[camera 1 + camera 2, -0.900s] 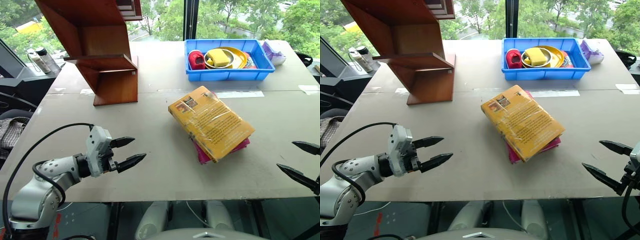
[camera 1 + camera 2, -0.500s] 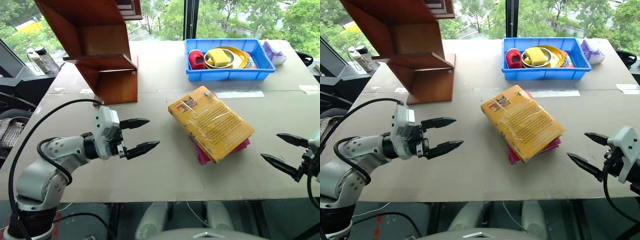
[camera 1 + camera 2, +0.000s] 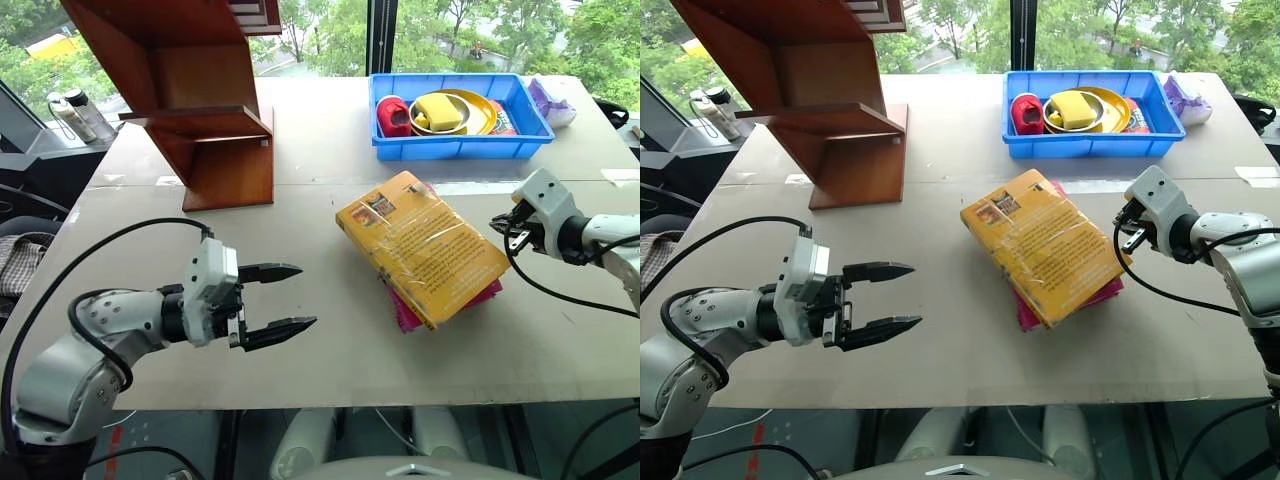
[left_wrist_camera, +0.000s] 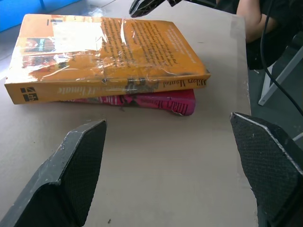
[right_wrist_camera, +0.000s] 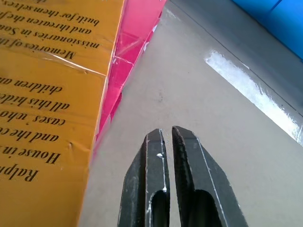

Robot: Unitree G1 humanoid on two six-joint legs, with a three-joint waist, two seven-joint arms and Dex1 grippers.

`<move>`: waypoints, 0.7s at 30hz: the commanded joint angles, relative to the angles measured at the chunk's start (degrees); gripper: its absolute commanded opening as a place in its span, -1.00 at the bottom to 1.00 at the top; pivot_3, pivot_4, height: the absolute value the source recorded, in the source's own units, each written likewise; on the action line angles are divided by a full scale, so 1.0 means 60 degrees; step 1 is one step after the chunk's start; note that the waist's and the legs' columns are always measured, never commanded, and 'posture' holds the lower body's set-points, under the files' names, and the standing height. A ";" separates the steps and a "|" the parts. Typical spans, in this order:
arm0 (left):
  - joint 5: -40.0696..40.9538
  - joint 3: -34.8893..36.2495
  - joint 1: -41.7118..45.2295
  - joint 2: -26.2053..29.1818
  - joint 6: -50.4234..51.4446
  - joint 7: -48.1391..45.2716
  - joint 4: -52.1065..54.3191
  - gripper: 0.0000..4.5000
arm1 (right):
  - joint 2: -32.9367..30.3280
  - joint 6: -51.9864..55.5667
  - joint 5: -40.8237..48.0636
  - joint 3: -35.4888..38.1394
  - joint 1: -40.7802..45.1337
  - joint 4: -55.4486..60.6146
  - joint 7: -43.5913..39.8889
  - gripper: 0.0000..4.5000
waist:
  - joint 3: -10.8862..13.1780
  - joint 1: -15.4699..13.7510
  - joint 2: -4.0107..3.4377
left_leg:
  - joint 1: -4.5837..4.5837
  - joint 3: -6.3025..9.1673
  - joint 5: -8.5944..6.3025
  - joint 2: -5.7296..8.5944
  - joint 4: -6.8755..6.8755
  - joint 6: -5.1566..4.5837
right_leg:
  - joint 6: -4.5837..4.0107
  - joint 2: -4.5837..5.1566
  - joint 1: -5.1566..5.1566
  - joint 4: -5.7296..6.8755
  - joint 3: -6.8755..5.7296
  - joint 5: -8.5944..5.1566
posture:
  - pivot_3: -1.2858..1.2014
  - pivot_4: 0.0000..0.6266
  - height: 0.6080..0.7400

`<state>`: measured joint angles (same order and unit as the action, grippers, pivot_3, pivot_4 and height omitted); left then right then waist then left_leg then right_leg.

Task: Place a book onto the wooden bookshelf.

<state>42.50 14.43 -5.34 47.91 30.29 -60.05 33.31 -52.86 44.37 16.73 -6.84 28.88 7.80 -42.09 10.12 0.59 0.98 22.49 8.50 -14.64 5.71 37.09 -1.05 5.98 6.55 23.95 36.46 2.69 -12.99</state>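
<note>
left gripper (image 3: 283,298) agape, book (image 3: 423,245) well beyond.

We list the book (image 3: 422,245): paper, yellow-orange cover under glossy, wrinkled plastic wrap. Beneath it, the pink book (image 4: 156,101): paper, shiny cover. Beyond the book, the bookshelf (image 3: 200,100): reddish-brown wood, polished smooth. Under all, the table (image 3: 330,330): matt grey board, faintly speckled. Behind the book, the bin (image 3: 455,145): blue plastic, smooth. Gripper fingers (image 4: 78,161): black, matt, finely textured.
</note>
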 commanded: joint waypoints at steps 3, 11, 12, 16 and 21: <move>0.0182 0.0563 -0.0558 -0.0057 -0.0221 0.0158 0.0579 0.90 | 0.0323 -0.0028 -0.0045 -0.0190 0.0439 0.0560 -0.0497 -0.99 | 0.0000 0.0012 -0.0001 | 0.0045 0.0002 -0.0002 -0.0001 -0.0002 0.0004 | -0.0001 -0.0001 0.0049 0.0002 0.0001 0.0001 | 0.03 -0.52 1.00; 0.0186 0.0623 -0.0888 -0.0107 -0.0359 0.0187 0.0474 0.90 | 0.0958 0.0404 -0.0068 -0.0389 0.0459 0.1284 -0.0413 -0.99 | -0.0001 0.0010 -0.0002 | 0.0045 0.0002 -0.0002 0.0000 0.0003 0.0004 | -0.0002 -0.0003 0.0049 0.0012 0.0000 0.0002 | 0.03 -0.52 1.00; 0.0151 0.0597 -0.0889 -0.0110 -0.0395 0.0158 0.0417 0.90 | 0.1012 0.0415 -0.0080 -0.0400 0.0432 0.1375 -0.0382 -0.99 | -0.0001 0.0009 -0.0002 | 0.0044 0.0002 -0.0002 0.0000 0.0003 0.0004 | -0.0002 -0.0004 0.0049 0.0012 -0.0001 0.0002 | 0.03 -0.52 1.00; 0.0086 0.0467 -0.0848 -0.0137 -0.0413 0.0119 0.0228 0.90 | 0.1097 0.0211 -0.0167 -0.0305 0.0155 0.1605 -0.0319 -0.99 | -0.0002 0.0008 -0.0002 | 0.0045 0.0002 -0.0002 0.0000 0.0003 0.0004 | -0.0002 -0.0004 0.0049 0.0012 0.0000 0.0002 | 0.03 -0.52 1.00; 0.1261 0.0523 -0.0722 -0.0216 0.1044 0.0852 -0.0126 0.90 | 0.0665 -0.1689 0.0049 0.1450 -0.1295 0.1870 -0.0748 -0.99 | -0.0002 -0.0083 -0.0004 | 0.0045 0.0005 -0.0002 0.0003 0.0004 0.0004 | -0.0002 -0.0003 0.0049 0.0014 -0.0001 0.0003 | 0.03 -0.52 1.00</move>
<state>46.29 16.25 -9.57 46.87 33.60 -56.42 32.85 -47.00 38.77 16.33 -3.88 22.49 16.84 -44.72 10.10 0.10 0.95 22.76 8.55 -14.66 5.75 37.12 -1.02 5.97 6.54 24.24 36.54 2.67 -12.98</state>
